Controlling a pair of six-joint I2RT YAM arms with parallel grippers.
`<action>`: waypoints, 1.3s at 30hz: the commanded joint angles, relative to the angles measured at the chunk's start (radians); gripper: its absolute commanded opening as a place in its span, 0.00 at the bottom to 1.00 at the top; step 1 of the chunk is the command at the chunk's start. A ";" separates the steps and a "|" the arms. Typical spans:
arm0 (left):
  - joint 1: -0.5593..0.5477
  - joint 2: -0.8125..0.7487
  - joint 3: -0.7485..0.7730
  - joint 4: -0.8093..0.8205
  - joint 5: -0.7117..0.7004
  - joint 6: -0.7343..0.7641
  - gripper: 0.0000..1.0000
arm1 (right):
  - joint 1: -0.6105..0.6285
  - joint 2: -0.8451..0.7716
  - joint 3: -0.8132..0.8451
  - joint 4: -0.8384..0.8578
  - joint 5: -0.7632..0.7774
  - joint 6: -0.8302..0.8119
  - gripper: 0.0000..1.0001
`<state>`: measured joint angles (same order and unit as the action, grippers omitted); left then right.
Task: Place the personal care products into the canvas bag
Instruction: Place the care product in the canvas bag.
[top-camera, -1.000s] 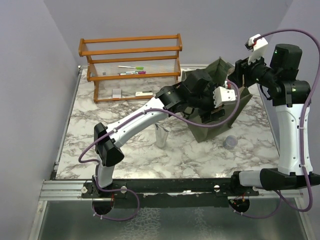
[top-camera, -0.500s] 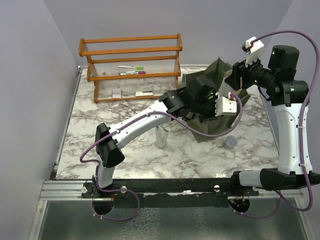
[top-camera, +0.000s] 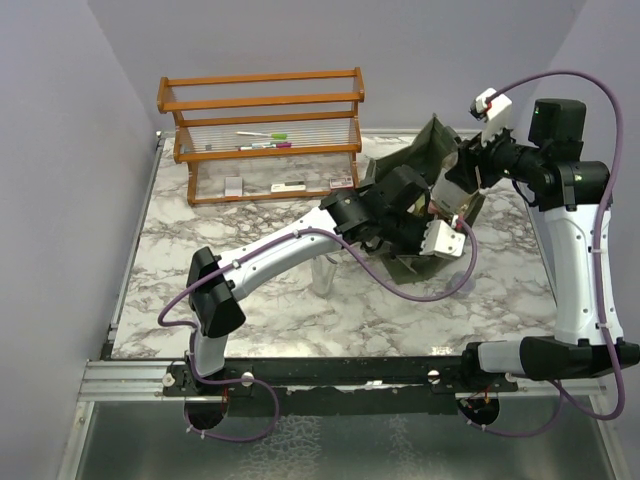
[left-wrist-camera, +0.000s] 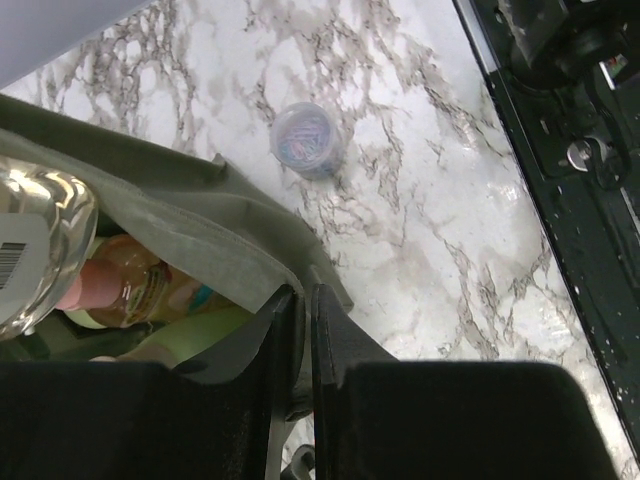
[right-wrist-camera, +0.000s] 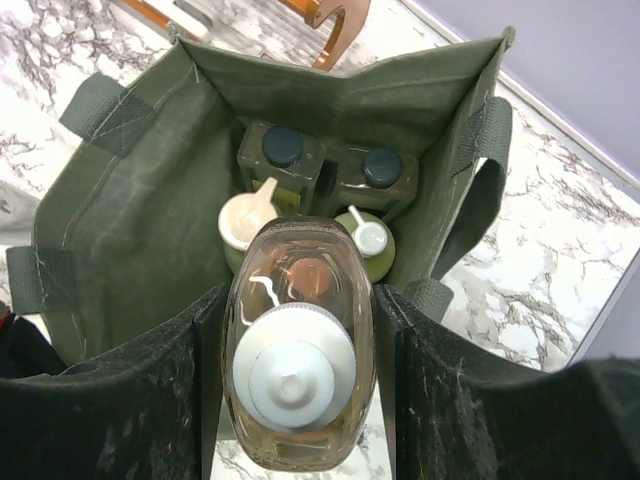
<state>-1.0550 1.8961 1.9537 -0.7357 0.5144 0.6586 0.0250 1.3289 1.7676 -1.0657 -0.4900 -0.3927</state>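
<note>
My left claw (left-wrist-camera: 302, 300): I am pressing it together on the rim of the canvas bag (left-wrist-camera: 200, 215). The fingers are almost meeting, with the green fabric between them.
My right claw (right-wrist-camera: 300, 300): I am clamping it on an amber bottle (right-wrist-camera: 298, 265), one finger on each side, and the bottle's white cap is pointing toward my wrist camera.
Amber bottle: it is hanging over the open mouth of the bag.
Inside the bag: two black-capped bottles (right-wrist-camera: 283, 146) are standing side by side at the far wall. A beige pump bottle (right-wrist-camera: 247, 220) and a pale green bottle (right-wrist-camera: 368, 240) are standing just in front of them.
Lavender jar (left-wrist-camera: 310, 140): it is sitting on the table (left-wrist-camera: 430, 220), near the bag but apart from it.
Wooden rack (top-camera: 260, 100): it is standing at the far edge of the table, with thin pens (top-camera: 262, 135) lying on a shelf.
</note>
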 joint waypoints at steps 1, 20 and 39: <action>0.003 -0.020 -0.040 -0.137 0.039 0.062 0.05 | -0.004 -0.013 0.023 0.030 -0.081 -0.103 0.01; 0.005 -0.048 -0.070 -0.287 0.089 0.141 0.43 | -0.004 0.000 -0.009 -0.062 -0.110 -0.221 0.01; 0.008 -0.036 -0.122 -0.266 0.114 0.135 0.28 | -0.004 -0.047 -0.105 -0.074 -0.237 -0.328 0.01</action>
<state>-1.0473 1.8553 1.8465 -0.9070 0.5766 0.8093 0.0246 1.2793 1.6535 -1.1282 -0.6247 -0.6979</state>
